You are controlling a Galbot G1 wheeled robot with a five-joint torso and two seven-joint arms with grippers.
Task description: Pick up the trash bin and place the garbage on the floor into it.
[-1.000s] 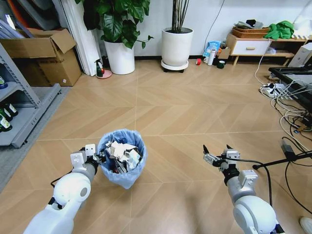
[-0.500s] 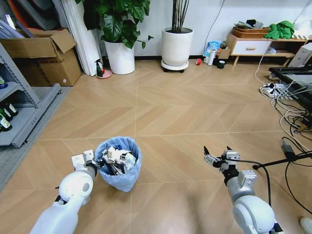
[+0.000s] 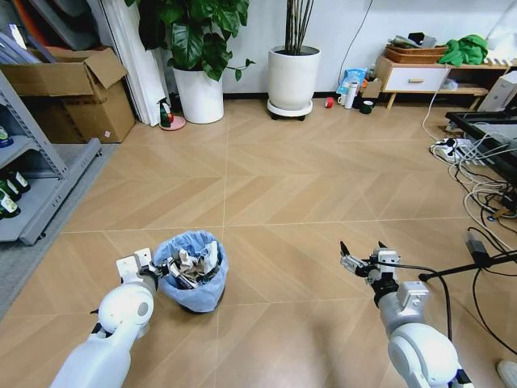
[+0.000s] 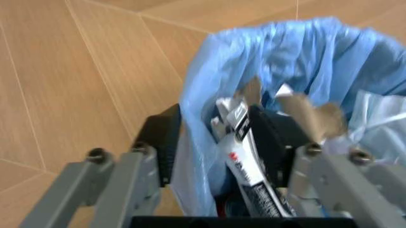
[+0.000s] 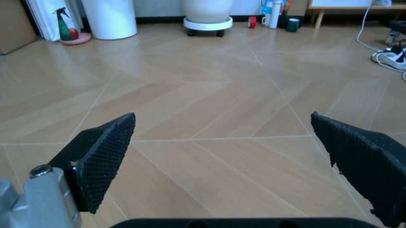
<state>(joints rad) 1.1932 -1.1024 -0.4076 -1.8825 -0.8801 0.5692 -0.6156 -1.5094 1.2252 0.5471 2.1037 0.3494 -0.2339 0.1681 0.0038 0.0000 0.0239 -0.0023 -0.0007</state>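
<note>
My left claw (image 4: 216, 142) opens around the rim of the trash bin (image 3: 192, 271), one finger outside, one inside against the garbage (image 3: 192, 265). The bin seems light, its bag lining slippery, so the stiff rim is the place to hold. My right claw (image 3: 361, 260) hangs wide over the floor (image 3: 307, 186).

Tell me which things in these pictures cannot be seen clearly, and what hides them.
- Trash bin: head view, the blue bag covers its dark body.
- Bin bottom: left wrist view, garbage and bag hide it.
- Left hand: head view, its inner finger is behind the bin rim.
- Printing on the garbage: left wrist view, blurred.
- Right hand: right wrist view, fingers cut off by the edges.
</note>
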